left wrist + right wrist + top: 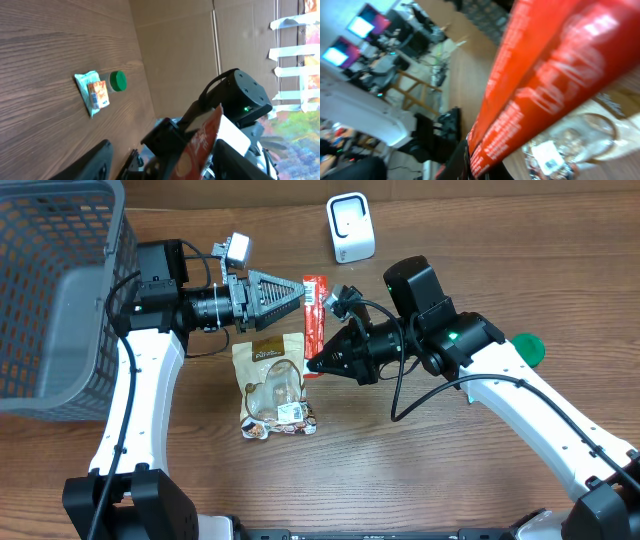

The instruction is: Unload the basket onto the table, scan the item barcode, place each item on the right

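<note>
we see the red packet (315, 308) lifted above the worktop (420, 470), near the middle of the overhead view, standing long-ways from the far side toward the near side. the right tool (314, 363) is closed on the near end of this packet and has hold of it. in the right wrist view the packet fills most of the picture, blurred, with white print on the red.

the left tool (298, 292) points at the far part of the same packet from the left. in the left wrist view its two dark fingers (97, 160) stand well apart and the packet is between them, so this tool is open and does not grip it. whether one finger touches the packet we cannot tell.

under the packet a clear bag (272, 385) with a brown label lies flat on the worktop. a white device (350, 227) stands at the far edge, apart from both arms. a grey basket (60, 280) is at the far left. a green cap (527, 348) shows behind the right arm, and the left wrist view shows it just beside a small teal packet (92, 93).
</note>
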You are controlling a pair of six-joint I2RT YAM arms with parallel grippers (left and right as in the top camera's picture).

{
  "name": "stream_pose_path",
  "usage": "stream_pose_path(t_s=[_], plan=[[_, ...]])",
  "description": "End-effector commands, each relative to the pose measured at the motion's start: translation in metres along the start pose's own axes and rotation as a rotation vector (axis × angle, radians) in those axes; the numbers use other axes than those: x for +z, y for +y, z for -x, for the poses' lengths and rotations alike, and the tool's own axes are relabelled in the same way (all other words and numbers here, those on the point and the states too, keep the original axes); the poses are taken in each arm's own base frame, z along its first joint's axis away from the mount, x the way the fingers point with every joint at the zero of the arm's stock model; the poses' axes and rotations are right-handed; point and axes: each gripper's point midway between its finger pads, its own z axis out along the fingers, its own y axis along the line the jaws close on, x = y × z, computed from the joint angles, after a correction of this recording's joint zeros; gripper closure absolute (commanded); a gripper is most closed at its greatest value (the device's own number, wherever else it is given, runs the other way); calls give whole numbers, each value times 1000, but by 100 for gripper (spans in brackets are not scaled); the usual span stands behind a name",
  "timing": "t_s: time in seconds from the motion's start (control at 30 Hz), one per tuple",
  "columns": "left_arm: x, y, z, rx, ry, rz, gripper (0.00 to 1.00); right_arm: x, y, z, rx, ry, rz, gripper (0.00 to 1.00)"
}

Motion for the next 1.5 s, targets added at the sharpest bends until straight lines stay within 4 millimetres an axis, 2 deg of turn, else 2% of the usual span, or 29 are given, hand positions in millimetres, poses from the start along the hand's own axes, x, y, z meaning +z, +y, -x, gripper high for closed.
stream_pose_path(t_s=[0.0, 0.27, 0.43, 0.57, 0.8, 0.87, 1.03, 1.13, 1.33, 1.37, 1.47], plan=[[0, -9, -1, 43, 12, -33, 48, -1, 20, -1, 1, -3, 127, 96], [-4, -36, -13, 119, 74, -197, 45, -1, 20, -1, 117, 5, 131, 96], [-4, -36, -13, 129, 75, -197, 44, 0, 5, -1, 218, 3, 43, 96], [4, -35, -17, 162, 86, -188, 43, 3, 8, -2, 213, 8, 49, 96], [28, -21, -24, 158, 110, -80, 44, 7, 11, -2, 207, 14, 57, 96], [32, -22, -27, 159, 122, -85, 48, 6, 11, -2, 207, 14, 56, 96], [32, -22, -28, 160, 124, -85, 74, 6, 11, -2, 207, 14, 56, 96], [32, -22, -27, 159, 122, -84, 85, 6, 11, -2, 207, 13, 55, 96], [32, -22, -27, 151, 123, -84, 96, 5, 10, -1, 200, 7, 53, 95], [32, -22, -27, 151, 123, -83, 96, 5, 10, 0, 198, 5, 53, 91], [31, -22, -27, 148, 122, -83, 96, 1, 6, 2, 199, -5, 42, 58]])
